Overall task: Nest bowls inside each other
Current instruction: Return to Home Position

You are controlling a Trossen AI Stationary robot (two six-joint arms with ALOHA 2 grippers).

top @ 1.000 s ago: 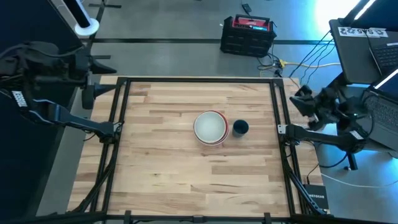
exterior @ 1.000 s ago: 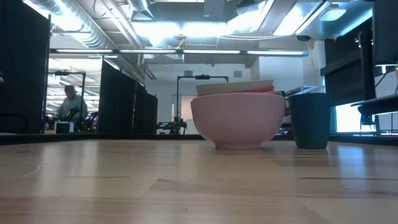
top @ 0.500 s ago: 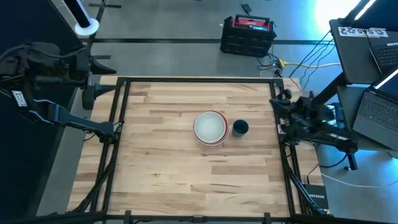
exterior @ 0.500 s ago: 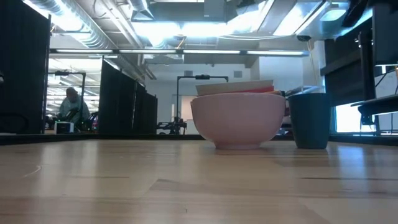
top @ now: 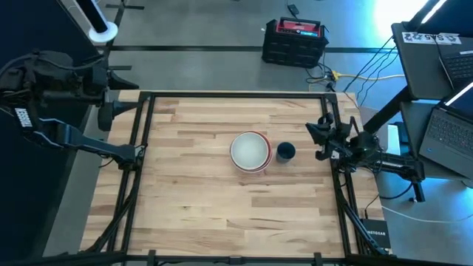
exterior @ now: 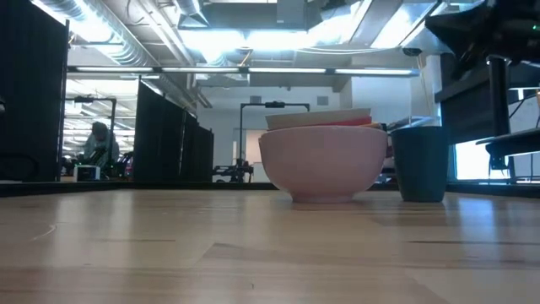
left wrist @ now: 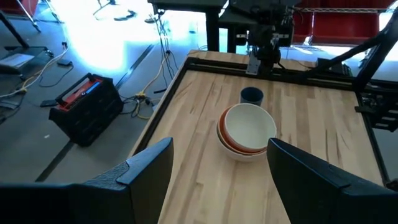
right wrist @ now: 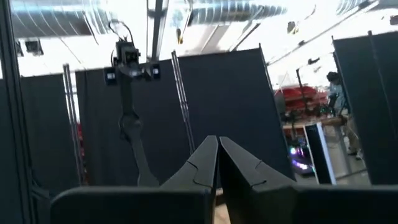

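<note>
Hovering right hand [right wrist: 217,142]: pressed together, over desk's [top: 192,192] right edge.
Risk: it could knock cup [top: 286,152] into bowls [top: 250,151].
Left hand [left wrist: 219,149]: spread, off desk.

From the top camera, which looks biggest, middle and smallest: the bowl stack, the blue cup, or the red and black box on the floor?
Largest: box, even though it sits lower, on the floor.
Middle: bowl stack.
Smallest: cup.
</note>
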